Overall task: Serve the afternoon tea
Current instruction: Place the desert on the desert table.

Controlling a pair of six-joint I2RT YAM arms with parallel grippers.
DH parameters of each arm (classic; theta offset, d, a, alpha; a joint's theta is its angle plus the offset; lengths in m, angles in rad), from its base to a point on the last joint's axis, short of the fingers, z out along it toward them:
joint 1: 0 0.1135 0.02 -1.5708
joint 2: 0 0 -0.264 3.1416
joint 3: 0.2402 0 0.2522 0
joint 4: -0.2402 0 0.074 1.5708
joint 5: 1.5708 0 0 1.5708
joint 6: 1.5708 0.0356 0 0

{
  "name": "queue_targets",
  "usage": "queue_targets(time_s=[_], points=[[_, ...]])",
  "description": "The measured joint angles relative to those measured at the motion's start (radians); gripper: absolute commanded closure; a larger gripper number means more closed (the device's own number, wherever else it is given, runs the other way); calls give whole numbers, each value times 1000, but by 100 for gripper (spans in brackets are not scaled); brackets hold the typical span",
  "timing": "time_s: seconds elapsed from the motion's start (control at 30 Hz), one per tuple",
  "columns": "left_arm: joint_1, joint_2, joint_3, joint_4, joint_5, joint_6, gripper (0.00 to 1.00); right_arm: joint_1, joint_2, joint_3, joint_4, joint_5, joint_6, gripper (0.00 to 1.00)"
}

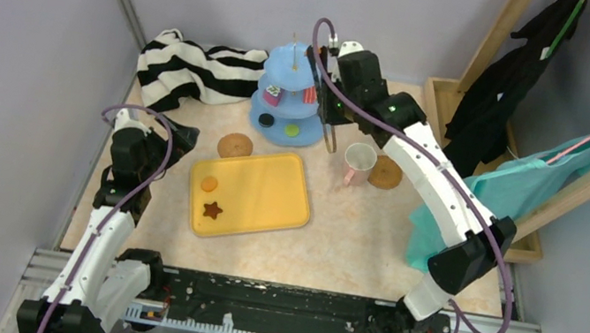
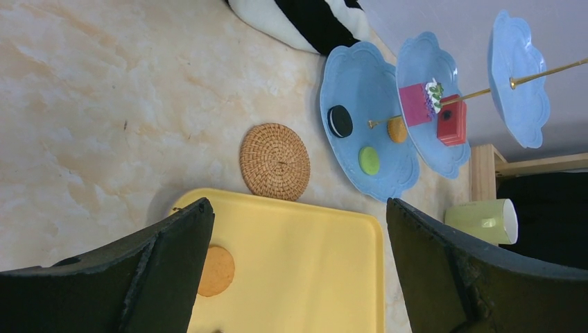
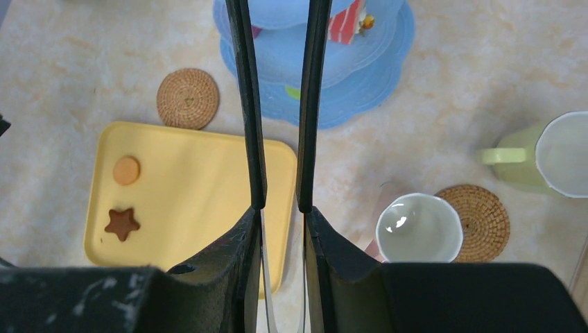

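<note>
The right gripper [image 3: 281, 214] is clamped on the outer sides of a pair of thin black tongs [image 3: 247, 104], pressing the 2 blades close with a narrow gap between them. The blades run past the bottom edge of the right wrist view, so their tips are cut off there. In the top view they end between the light-blue 3-tier stand [image 1: 280, 66] and the pink-handled white cup, and whether they pinch anything cannot be made out. The left gripper [image 2: 298, 208] hangs with its jaws spread wide, holding nothing, over the desk to the left of the flat yellow tray [image 1: 265, 189].

On the tray lie a round orange cookie [image 1: 209, 183] and a brown star-shaped cookie [image 1: 213, 209]; the left wrist view cuts the star off at its bottom edge. The stand's lowest tier carries a black sandwich cookie [image 2: 340, 121], a green round cookie [image 2: 369, 160] and a small tan cookie [image 2: 396, 130] partly hidden by the rim above. The middle tier holds a pink cake slice [image 2: 418, 104] and a red cake slice [image 2: 452, 119].

The left cork coaster [image 1: 235, 145] lies on the beige marbled desk [image 1: 353, 229] between tray and stand. The pink-handled white cup [image 1: 358, 160] stands upright just beside the right cork coaster [image 1: 386, 173], not on it. The yellow-green cup [image 3: 548, 156] stands upright near that coaster, cut off by the right wrist view's edge and hidden behind the right arm from above. A black-and-white striped cloth [image 1: 190, 69] lies crumpled at the back left.
</note>
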Motion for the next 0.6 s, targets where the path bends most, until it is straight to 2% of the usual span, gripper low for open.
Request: queue_targets(time_s=[0.6], points=[[7, 0, -5, 16, 18, -4, 1, -122, 343, 353, -58, -53, -28, 100]])
